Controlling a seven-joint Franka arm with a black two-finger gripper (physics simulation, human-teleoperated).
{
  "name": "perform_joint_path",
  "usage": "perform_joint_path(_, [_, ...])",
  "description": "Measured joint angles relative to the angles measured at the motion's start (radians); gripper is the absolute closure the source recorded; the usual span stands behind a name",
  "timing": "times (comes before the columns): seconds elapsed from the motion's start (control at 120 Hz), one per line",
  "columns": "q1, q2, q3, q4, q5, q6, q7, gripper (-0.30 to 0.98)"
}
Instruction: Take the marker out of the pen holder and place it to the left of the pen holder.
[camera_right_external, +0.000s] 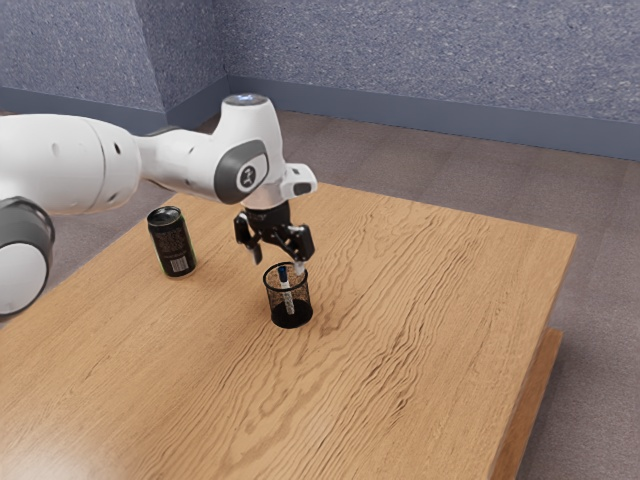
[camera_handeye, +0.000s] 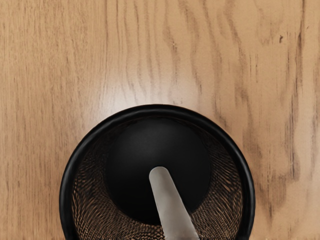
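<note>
The black gripper (camera_right_external: 278, 261) hangs just above the pen holder in the exterior view, its two fingers apart over the rim. Black mesh forms the round pen holder (camera_right_external: 291, 316), which stands upright on the table. Leaning inside it is the white marker (camera_right_external: 288, 298), its dark blue end up near the rim between the fingers' level and the mesh; neither finger is seen pressing on it. From the hand, the wrist view looks down into the holder (camera_handeye: 156, 111), with the pale marker (camera_handeye: 174, 207) slanting across the dark interior.
A black can (camera_right_external: 172, 243) stands on the wooden table (camera_right_external: 430, 300), toward the exterior view's left from the holder. Bare wood surrounds the holder, and the table's edge runs along the exterior view's right.
</note>
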Motion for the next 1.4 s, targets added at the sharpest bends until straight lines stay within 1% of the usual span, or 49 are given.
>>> perform_joint_path(0.275, [-0.007, -0.011, -0.013, -0.037, 0.002, 0.015, -0.020, 0.01])
perform_joint_path(0.308, [-0.006, -0.015, -0.015, -0.041, 0.002, 0.015, -0.021, 0.07])
perform_joint_path(0.417, [-0.004, -0.020, -0.015, -0.045, 0.004, 0.017, -0.019, 0.34])
perform_joint_path(0.483, [-0.001, -0.021, -0.015, -0.046, 0.005, 0.017, -0.014, 0.47])
perform_joint_path(0.567, [0.000, -0.022, -0.014, -0.046, 0.006, 0.017, -0.007, 0.59])
perform_joint_path(0.658, [-0.001, -0.022, -0.013, -0.046, 0.007, 0.017, -0.001, 0.67])
perform_joint_path(0.775, [0.000, -0.035, -0.013, -0.049, 0.013, 0.017, 0.002, 0.73])
perform_joint_path(0.917, [-0.003, -0.129, -0.010, -0.067, 0.023, 0.014, -0.001, 0.75])
perform_joint_path(1.0, [-0.002, -0.214, -0.007, -0.068, 0.068, 0.008, -0.004, 0.76])
perform_joint_path(1.092, [0.009, -0.238, -0.006, -0.048, 0.109, 0.004, -0.008, 0.77])
perform_joint_path(1.142, [0.034, -0.213, -0.005, -0.012, 0.122, 0.003, -0.008, 0.77])
perform_joint_path(1.217, [0.095, -0.109, -0.006, 0.103, 0.133, 0.002, 0.001, 0.77])
perform_joint_path(1.292, [0.129, -0.008, -0.011, 0.210, 0.138, 0.004, 0.013, 0.78])
perform_joint_path(1.342, [0.158, 0.056, -0.031, 0.278, 0.140, 0.010, 0.022, 0.78])
perform_joint_path(1.4, [0.200, 0.115, -0.058, 0.313, 0.141, 0.037, 0.038, 0.78])
